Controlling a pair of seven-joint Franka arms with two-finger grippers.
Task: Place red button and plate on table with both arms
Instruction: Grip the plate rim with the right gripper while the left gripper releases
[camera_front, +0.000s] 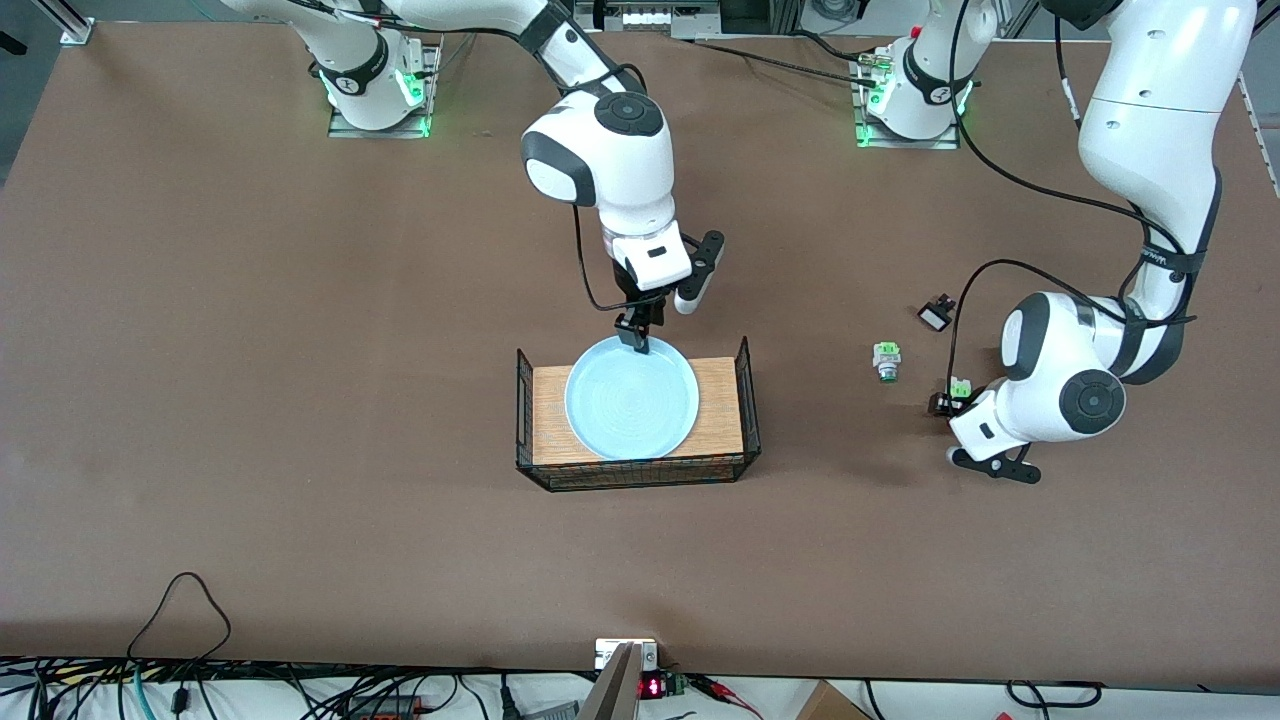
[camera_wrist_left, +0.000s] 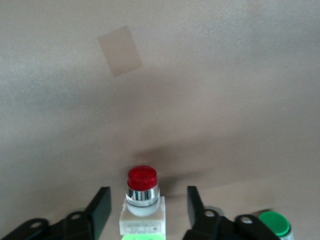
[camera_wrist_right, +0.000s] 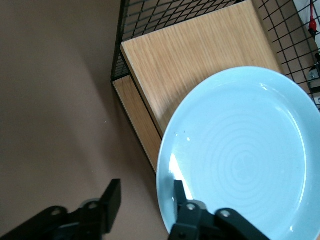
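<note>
The red button (camera_wrist_left: 142, 192) stands on the brown table (camera_front: 300, 330) between my left gripper's (camera_wrist_left: 148, 210) open fingers, with a gap on each side; only its green block (camera_front: 960, 386) shows in the front view, beside the left gripper (camera_front: 948, 398). The pale blue plate (camera_front: 632, 397) lies on the wood-topped wire rack (camera_front: 716, 400). My right gripper (camera_front: 638, 335) is open at the plate's rim on the side toward the arms' bases. In the right wrist view the gripper (camera_wrist_right: 145, 200) straddles that rim: one finger (camera_wrist_right: 180, 192) over the plate (camera_wrist_right: 240, 160), the other (camera_wrist_right: 111, 202) outside it.
A green-capped button (camera_front: 886, 360) lies on the table beside the left gripper, also showing in the left wrist view (camera_wrist_left: 275, 223). A small black-and-white switch (camera_front: 936, 315) lies farther from the front camera. The rack's black wire walls (camera_front: 748, 385) rise at both ends.
</note>
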